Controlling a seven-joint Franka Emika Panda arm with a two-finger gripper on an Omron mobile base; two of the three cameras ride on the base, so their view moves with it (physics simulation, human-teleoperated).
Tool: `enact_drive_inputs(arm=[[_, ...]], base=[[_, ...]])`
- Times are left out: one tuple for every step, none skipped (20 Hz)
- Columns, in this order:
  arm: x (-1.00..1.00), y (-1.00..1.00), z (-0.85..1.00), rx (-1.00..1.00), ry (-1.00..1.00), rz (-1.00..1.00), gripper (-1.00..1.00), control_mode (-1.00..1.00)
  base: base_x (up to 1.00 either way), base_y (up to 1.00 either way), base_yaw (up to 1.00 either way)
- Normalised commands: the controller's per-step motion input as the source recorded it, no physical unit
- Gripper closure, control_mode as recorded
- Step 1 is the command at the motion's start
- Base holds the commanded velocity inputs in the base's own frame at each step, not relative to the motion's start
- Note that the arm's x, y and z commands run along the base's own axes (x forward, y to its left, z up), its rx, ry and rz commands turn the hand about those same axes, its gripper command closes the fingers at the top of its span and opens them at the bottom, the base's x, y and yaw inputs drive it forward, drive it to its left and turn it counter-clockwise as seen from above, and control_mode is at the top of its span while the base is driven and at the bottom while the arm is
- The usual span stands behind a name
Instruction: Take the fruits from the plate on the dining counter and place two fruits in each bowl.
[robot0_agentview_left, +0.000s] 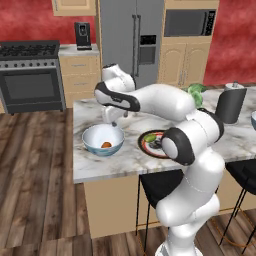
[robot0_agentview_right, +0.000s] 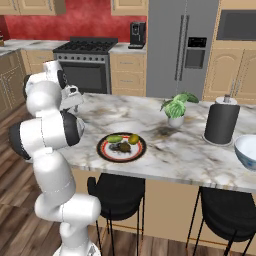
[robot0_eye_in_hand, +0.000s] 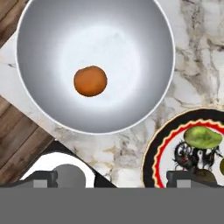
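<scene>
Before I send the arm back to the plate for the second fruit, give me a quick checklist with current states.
1. Orange fruit lies inside the near bowl: ok.
2. Gripper open and holding nothing above that bowl: ok.
3. Three fruits left on the plate, green fruit among them: ok.
4. Near bowl holds two fruits: not ok, one so far.
5. Second bowl stands on the dining counter at the far right end, past the black roll; whether it is empty: cannot tell.
6. Path from bowl to plate along the counter free of other things: ok.
</scene>
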Motion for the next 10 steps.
enact_drive_inputs(arm=[[-0.25, -0.41, 0.39, -0.07, -0.1, -0.27, -1.0, -1.0], [-0.24, -0.44, 0.4, -0.06, -0.09, -0.29, -1.0, -1.0], [-0.21, -0.47, 0.37, -0.04, -0.08, -0.31, -1.0, -1.0], [-0.19, -0.49, 0.36, -0.02, -0.08, -0.33, -1.0, -1.0], [-0.17, -0.52, 0.31, 0.0, -0.07, -0.35, -1.0, -1.0], [-0.19, -0.55, 0.24, 0.0, -0.06, -0.35, -1.0, -1.0], [-0.14, -0.61, 0.13, 0.0, -0.03, -0.37, -1.0, -1.0], [-0.1, -0.62, 0.0, 0.0, 0.0, -0.37, -1.0, -1.0], [0.0, -0.66, 0.0, 0.03, 0.0, -0.37, -1.0, -1.0], [0.0, -0.73, -0.01, 0.07, 0.0, -0.37, -1.0, -1.0]], base=[[0.0, 0.0, 0.0], [0.0, 0.0, 0.0], [0.0, 0.0, 0.0], [0.0, 0.0, 0.0], [0.0, 0.0, 0.0], [0.0, 0.0, 0.0], [0.0, 0.0, 0.0], [0.0, 0.0, 0.0], [0.0, 0.0, 0.0], [0.0, 0.0, 0.0]])
